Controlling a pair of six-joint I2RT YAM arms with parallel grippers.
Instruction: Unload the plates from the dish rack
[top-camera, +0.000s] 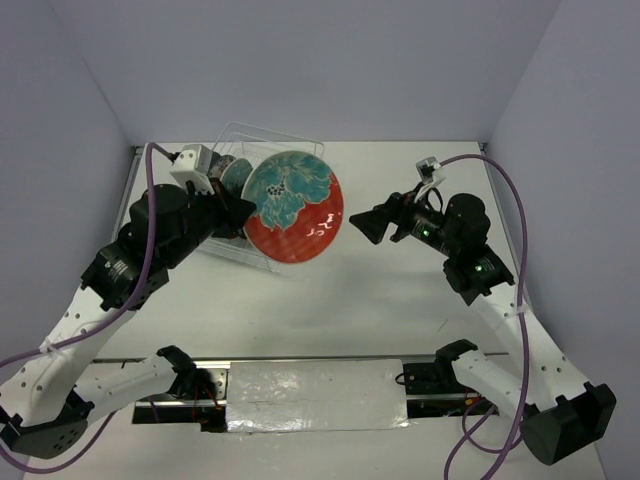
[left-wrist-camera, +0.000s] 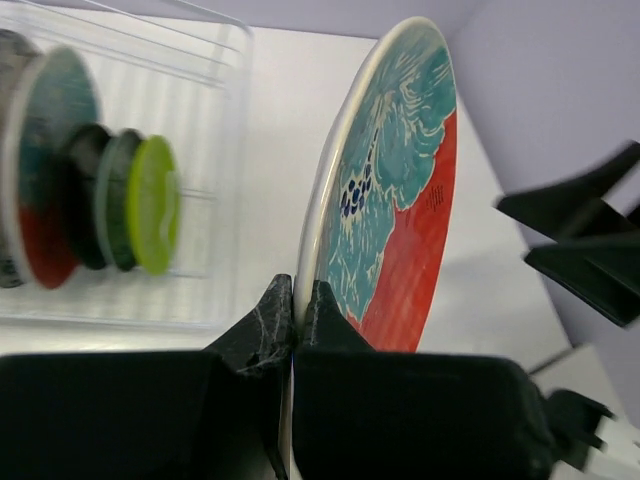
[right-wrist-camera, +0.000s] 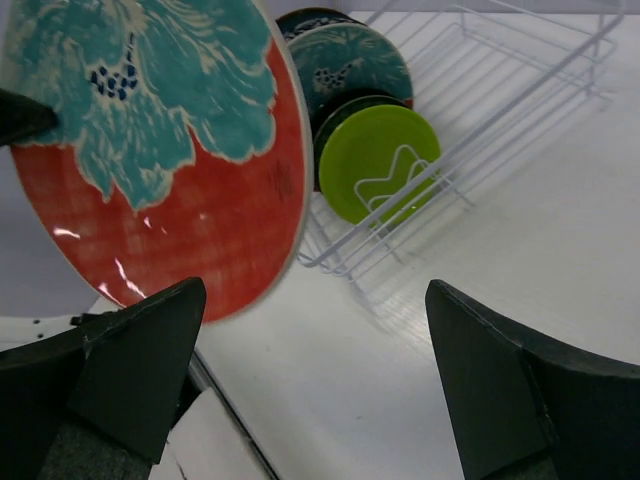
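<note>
A large red and teal patterned plate (top-camera: 293, 205) hangs on edge in front of the dish rack (top-camera: 262, 140), lifted out of it. My left gripper (top-camera: 237, 208) is shut on its left rim; in the left wrist view the fingertips (left-wrist-camera: 268, 318) pinch the white edge of the plate (left-wrist-camera: 400, 190). My right gripper (top-camera: 362, 226) stands open to the right of the plate, apart from it, facing its red half (right-wrist-camera: 190, 210). Several plates stay upright in the dish rack (right-wrist-camera: 500, 90): a lime green plate (right-wrist-camera: 375, 160), a dark one and a teal patterned plate (right-wrist-camera: 355, 62).
The wire rack stands at the back left of the white table (top-camera: 400, 300). Grey walls close in on both sides and the back. A silver-wrapped strip (top-camera: 315, 395) lies along the near edge between the arm bases.
</note>
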